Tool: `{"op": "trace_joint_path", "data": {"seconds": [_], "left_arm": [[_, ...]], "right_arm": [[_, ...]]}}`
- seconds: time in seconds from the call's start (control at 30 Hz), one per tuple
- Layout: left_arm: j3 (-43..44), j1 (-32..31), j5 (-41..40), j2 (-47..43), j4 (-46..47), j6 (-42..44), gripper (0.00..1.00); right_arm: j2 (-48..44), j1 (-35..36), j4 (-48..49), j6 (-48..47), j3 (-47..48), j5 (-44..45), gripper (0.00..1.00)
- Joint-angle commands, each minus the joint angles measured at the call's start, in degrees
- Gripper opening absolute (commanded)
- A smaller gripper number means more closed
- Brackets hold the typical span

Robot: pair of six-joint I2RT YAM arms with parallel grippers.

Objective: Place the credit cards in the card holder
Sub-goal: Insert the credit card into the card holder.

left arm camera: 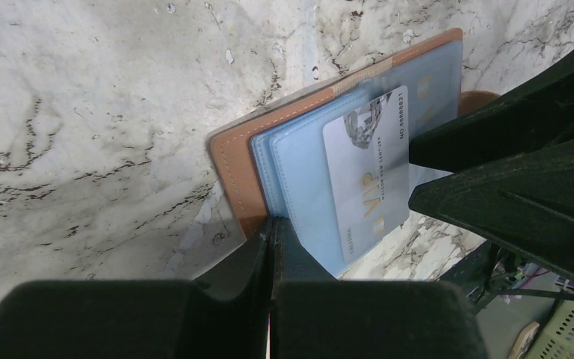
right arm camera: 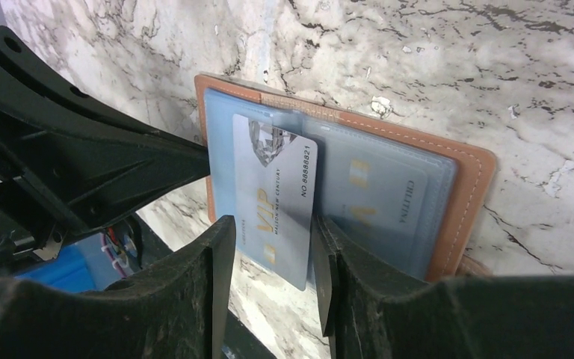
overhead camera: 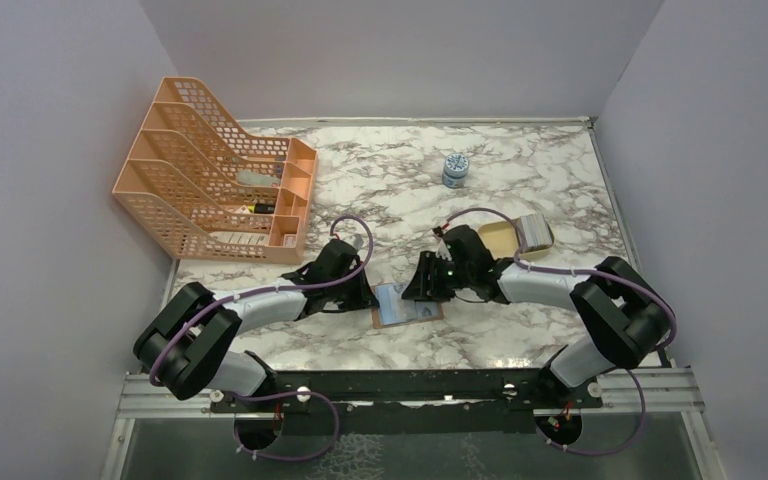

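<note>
The silver-grey VIP credit card (right arm camera: 276, 194) sits only part-way in a clear sleeve of the tan-brown leather book-style card holder (right arm camera: 472, 187). The holder lies open on the white marble-patterned desk (overhead camera: 380, 170) between the two arms, and the card's free end lies near the holder's middle. A second card (right arm camera: 381, 194) with gold print shows through the neighbouring sleeve.

The right tool (right arm camera: 271, 232) has its fingers apart, one along each long side of the VIP card, gripping nothing. The left tool (left arm camera: 270, 232) is closed, apparently pinching the edge of a sleeve.

With the card loose, a finger brushing it on the way out could drag it back out or skew it. A skewed push could jam a corner against the sleeve seam and buckle the plastic. If the left pinch slips, the whole holder may slide. The two tools sit very close over the holder, so they could knock together.

Bare marble lies open behind the holder. The peach mesh file rack (overhead camera: 210, 180) and the small blue-white tin (overhead camera: 454, 170) are well apart. The beige oval tray (overhead camera: 492, 240) is just beside the right arm.
</note>
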Motion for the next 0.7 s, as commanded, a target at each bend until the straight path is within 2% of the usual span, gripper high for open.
{"op": "trace_joint_path", "data": {"seconds": [0.0,0.23,0.67], "left_arm": [[-0.3,-0.7,1.7,0.3,-1.9,0.8,0.00],[0.6,-0.9,2.1,0.5,-1.5,1.3,0.00],[2.6,-1.0,2.6,1.4,-1.2,1.7,0.00]], "right_arm": [[1.1,1.2,-3.1,-2.7,1.9,1.4,0.43],[3.1,3.1,-0.9,-2.7,3.2,-0.8,0.43],[1.5,5.3,-2.6,-1.2,3.4,1.6,0.36]]}}
